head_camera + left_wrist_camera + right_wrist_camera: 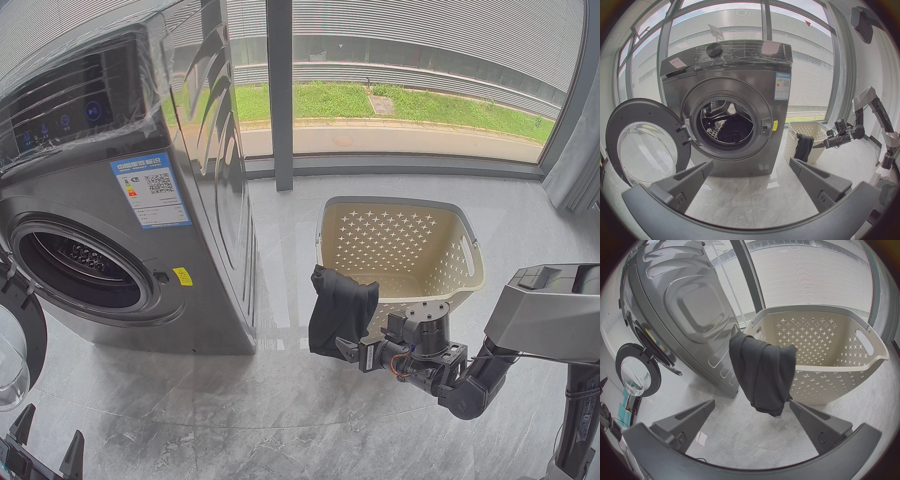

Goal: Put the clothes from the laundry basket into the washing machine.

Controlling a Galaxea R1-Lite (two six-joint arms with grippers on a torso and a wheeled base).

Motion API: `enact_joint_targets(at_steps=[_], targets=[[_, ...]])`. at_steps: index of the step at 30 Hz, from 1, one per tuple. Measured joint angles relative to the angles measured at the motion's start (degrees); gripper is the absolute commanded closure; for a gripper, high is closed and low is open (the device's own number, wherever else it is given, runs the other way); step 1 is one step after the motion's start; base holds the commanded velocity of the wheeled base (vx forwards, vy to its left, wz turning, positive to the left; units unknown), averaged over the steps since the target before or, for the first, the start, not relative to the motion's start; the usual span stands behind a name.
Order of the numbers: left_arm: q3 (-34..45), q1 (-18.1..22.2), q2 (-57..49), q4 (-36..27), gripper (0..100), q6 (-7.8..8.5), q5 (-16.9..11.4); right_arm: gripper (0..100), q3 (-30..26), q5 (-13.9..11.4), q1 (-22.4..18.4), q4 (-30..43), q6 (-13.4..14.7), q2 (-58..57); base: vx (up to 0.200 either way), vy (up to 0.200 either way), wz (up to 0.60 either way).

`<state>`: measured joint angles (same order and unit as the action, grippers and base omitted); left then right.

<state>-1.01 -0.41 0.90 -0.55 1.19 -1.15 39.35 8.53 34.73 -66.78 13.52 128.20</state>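
The right gripper has its fingers spread wide and empty. Just ahead of them, a dark grey cloth garment hangs over the near corner of a cream plastic laundry basket pierced with stars. The hem dangles between the fingertips; whether they touch it is hard to tell. The cloth hides that corner of the basket.

The left gripper, fingers also parted and holding nothing, sits low near the floor. Well ahead of it stands the grey front-loading washing machine. Its round glass-windowed door is swung open, partly cut off in the head view. Dark clothes lie in the drum, too shadowed to make out.
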Motion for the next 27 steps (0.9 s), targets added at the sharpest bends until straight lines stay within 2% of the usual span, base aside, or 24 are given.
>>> enact_joint_targets(at_steps=[6,12,21,27], targets=[[0.0,0.0,0.02,-0.02,0,-0.02,0.0,0,-0.2,0.0,0.05,-0.09,0.02,0.09,0.0,0.0,0.0],[0.0,-0.02,0.0,0.01,0,-0.05,0.0,0,0.41,0.0,0.68,-0.3,0.02,0.39,0.2,0.0,0.0],[0.0,0.01,0.02,0.11,0,-0.07,0.02,0,2.4,-0.2,2.0,-0.28,0.16,1.43,0.0,0.0,0.0],[0.0,0.04,0.02,0.11,0,0.02,0.04,0,2.73,-0.2,2.76,-0.33,0.27,1.77,0.0,0.167,0.0]])
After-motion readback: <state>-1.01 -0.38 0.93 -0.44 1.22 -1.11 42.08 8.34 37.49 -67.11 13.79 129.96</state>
